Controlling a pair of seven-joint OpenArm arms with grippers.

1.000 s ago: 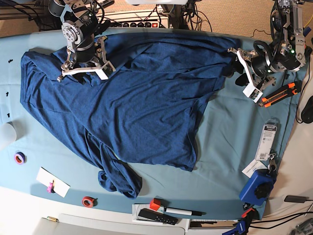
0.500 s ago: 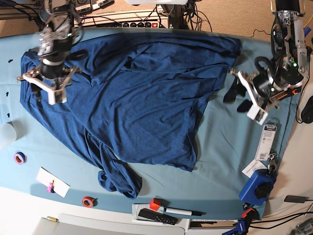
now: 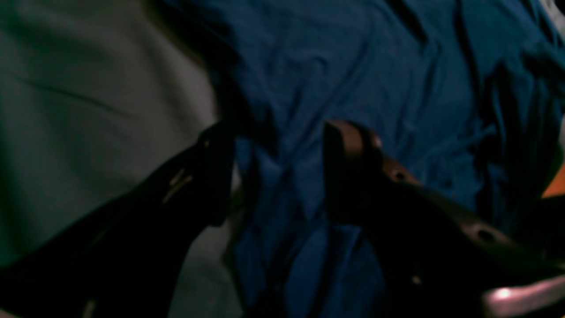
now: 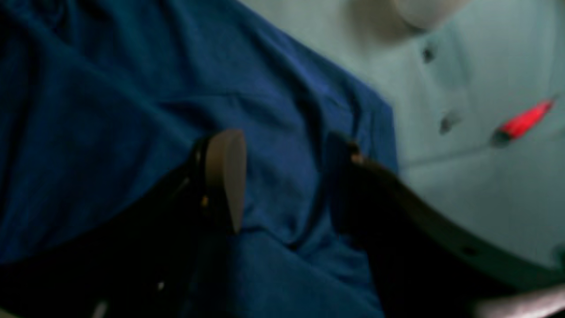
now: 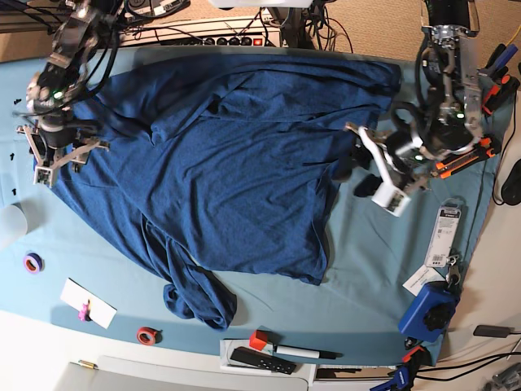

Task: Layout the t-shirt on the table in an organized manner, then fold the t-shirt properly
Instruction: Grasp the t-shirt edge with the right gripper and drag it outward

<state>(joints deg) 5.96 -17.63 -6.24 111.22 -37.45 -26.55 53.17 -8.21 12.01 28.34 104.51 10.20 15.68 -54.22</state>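
Observation:
The dark navy t-shirt (image 5: 236, 179) lies spread and wrinkled over most of the teal table (image 5: 383, 269), with a bunched part hanging toward the front edge. My left gripper (image 5: 361, 169) hovers at the shirt's right edge. In the left wrist view its dark fingers (image 3: 216, 172) stand apart over blue fabric (image 3: 353, 66) beside bare table (image 3: 88, 110); the left gripper (image 3: 278, 172) is open. My right gripper (image 5: 59, 156) is over the shirt's left edge. The right gripper (image 4: 284, 176) is open above the shirt (image 4: 132, 88), close to its hem.
A white cup (image 5: 8, 224), purple tape roll (image 5: 32, 262), white card (image 5: 88, 303) and red tape roll (image 5: 146, 335) sit front left. A remote and marker (image 5: 282, 349) lie at the front edge. An orange-black tool (image 5: 464, 156), tag (image 5: 444, 236) and blue device (image 5: 429, 309) crowd the right.
My right gripper has swung from the shirt's upper left part out to its left edge. My left gripper has come inward to the shirt's right edge. The shirt has hardly moved.

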